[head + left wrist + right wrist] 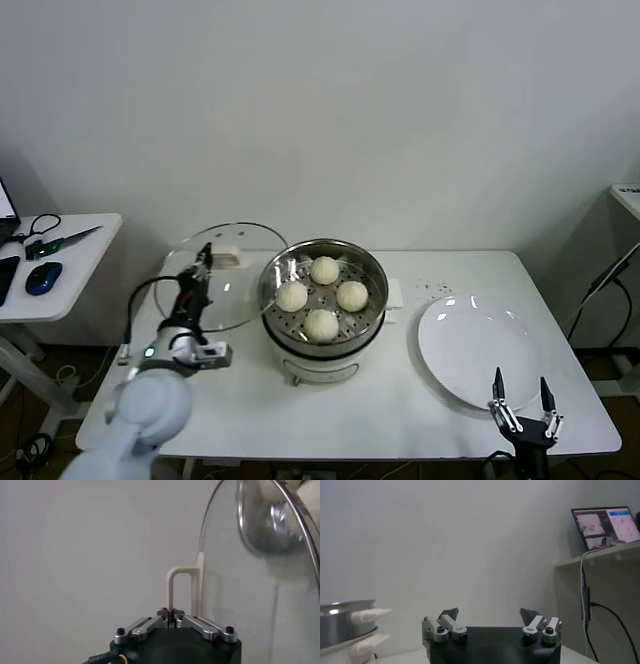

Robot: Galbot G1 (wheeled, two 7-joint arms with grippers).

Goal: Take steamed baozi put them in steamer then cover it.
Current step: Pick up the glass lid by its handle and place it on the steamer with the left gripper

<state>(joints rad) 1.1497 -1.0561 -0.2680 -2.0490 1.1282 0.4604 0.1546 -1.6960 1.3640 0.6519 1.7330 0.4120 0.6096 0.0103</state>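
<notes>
Holding the cover by its thin white handle, my left gripper was shut tight on it at the left middle of the head view. The cover was up off the table and tipped, with the glass leaning away from me. Its right edge sat just beside the steamer, maybe touching the rim; I could not tell. So the steamer lay to the right of my left jaws, and I judged the cover had to go that way and then lie flat on top. My left arm was much nearer to the steamer than my right one.

Inside the steamer, all four baozi sat on the tray with holes, close together in a ring. The white plate at the lower right had nothing on it.

My right gripper waited at the lower right edge, by the near rim of the plate, with its jaws wide apart and holding nothing.
</notes>
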